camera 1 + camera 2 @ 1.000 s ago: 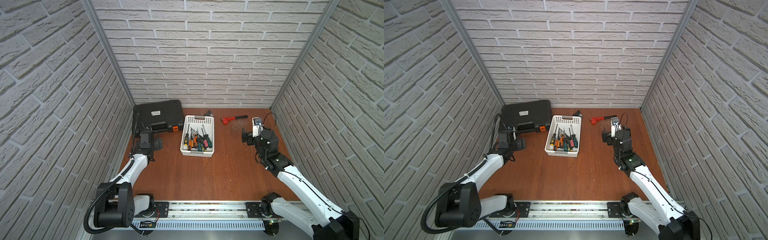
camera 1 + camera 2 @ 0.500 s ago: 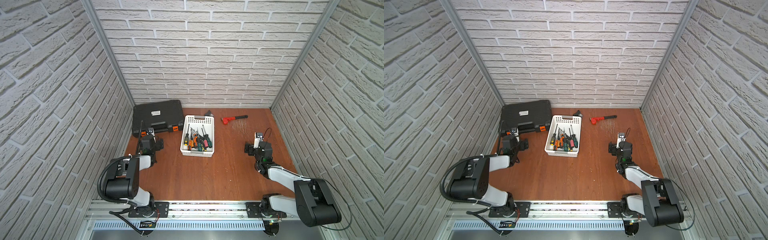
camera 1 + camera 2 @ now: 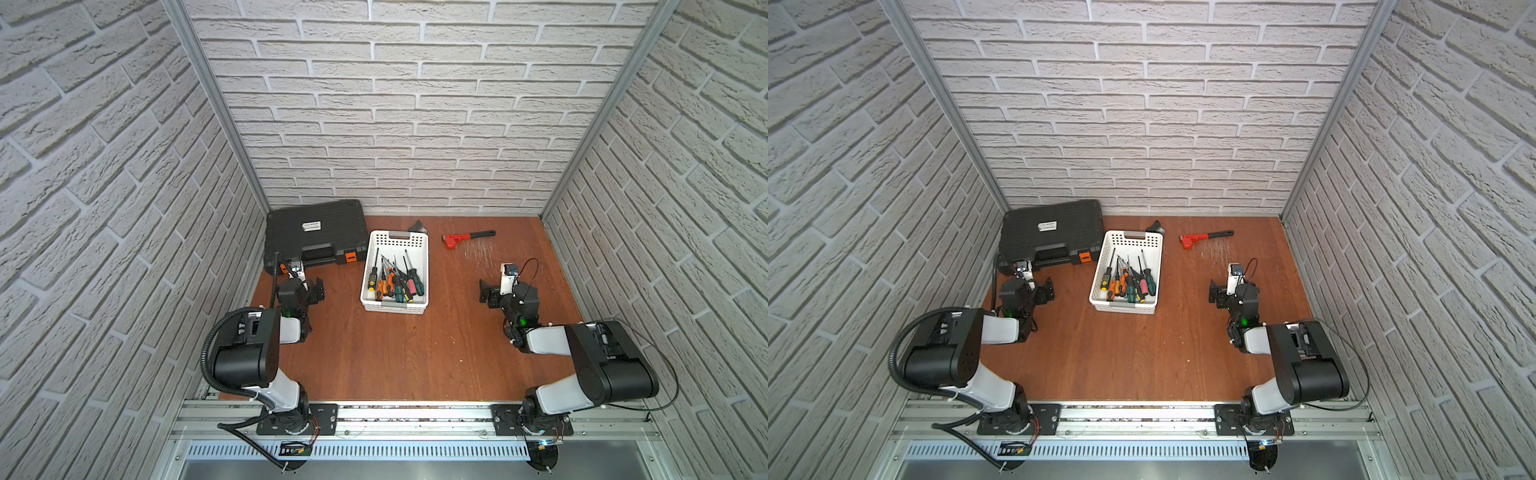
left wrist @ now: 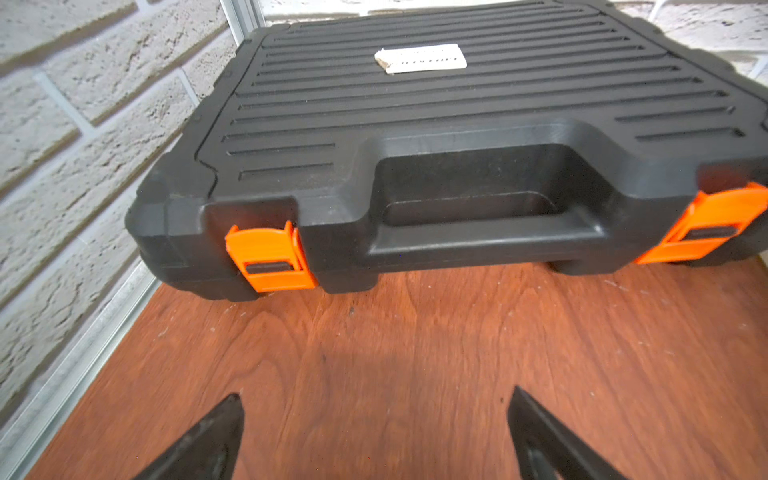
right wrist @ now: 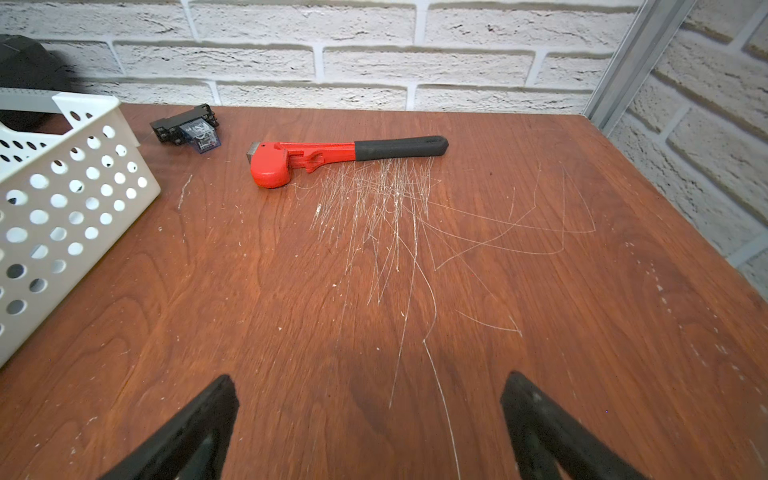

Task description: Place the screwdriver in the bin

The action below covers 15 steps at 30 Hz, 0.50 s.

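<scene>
**Both claws wide open and empty; the screwdrivers lie in the white bin**

Nearest to the camera, the two arms stand on the metal rail (image 3: 415,415) at the front edge of the wooden table (image 3: 395,361), both folded low. The left gripper (image 4: 376,395) hangs low over the table on the left side. In its wrist view the fingers are spread wide with only bare wood between them, so it holds nothing. The right gripper (image 5: 370,376), on the right side, is spread wide in the same way and is also empty. Each one is well apart from the bin.

Between the two grippers and a little farther stands the bin (image 3: 392,308), white, with holes in its end walls. Inside it lie the screwdrivers (image 3: 395,282), several together, with handles toward the near end and shafts pointing to the far end. Which of them is the task's own, I cannot tell.

Farther on the left, just beside the bin's far corner, sits the black case (image 3: 316,232), with its lid down and two orange latches (image 4: 270,259) facing the left gripper. On the right, beyond a patch of scratches (image 5: 382,216), a red wrench (image 5: 345,156) lies flat. A small black part (image 5: 187,131) lies just behind the bin, near the brick wall (image 3: 395,124).
</scene>
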Motion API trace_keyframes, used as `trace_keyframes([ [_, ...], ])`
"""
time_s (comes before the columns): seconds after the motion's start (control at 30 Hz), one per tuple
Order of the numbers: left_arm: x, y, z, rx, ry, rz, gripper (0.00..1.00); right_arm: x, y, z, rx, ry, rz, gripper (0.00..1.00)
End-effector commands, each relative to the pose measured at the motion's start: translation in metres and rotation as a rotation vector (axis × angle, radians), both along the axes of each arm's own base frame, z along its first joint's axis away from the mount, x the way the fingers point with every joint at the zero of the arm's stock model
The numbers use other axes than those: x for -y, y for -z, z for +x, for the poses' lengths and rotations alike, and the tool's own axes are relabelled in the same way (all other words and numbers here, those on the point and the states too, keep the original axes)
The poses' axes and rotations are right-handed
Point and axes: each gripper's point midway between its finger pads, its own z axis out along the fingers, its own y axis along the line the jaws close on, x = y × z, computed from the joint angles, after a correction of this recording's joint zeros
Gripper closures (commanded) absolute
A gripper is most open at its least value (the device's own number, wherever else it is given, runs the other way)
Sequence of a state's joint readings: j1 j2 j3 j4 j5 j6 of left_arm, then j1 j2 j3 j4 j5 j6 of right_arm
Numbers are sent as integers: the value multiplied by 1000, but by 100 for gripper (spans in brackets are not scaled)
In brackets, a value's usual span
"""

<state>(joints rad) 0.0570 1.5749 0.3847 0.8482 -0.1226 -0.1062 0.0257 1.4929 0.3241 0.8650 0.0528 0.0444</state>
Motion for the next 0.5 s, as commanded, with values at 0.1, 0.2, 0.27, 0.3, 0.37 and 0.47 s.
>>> trace_keyframes([
  [0.1, 0, -18, 6, 80, 4, 0, 2, -4, -15, 6, 25, -31, 4, 0],
  [0.2, 0, -18, 7, 78, 6, -1, 2, -7, -14, 7, 15, -48, -4, 0],
  [0.27, 0, -17, 7, 76, 4, -1, 2, -7, -14, 7, 16, -48, -4, 0],
  [0.3, 0, -17, 7, 76, 6, -1, 2, -7, -14, 7, 18, -48, -3, 0],
  [0.37, 0, -17, 7, 77, 5, -1, 2, -7, -14, 7, 18, -48, -3, 0],
  [0.47, 0, -18, 7, 77, 7, -3, 2, -7, -14, 7, 18, -48, -3, 0],
])
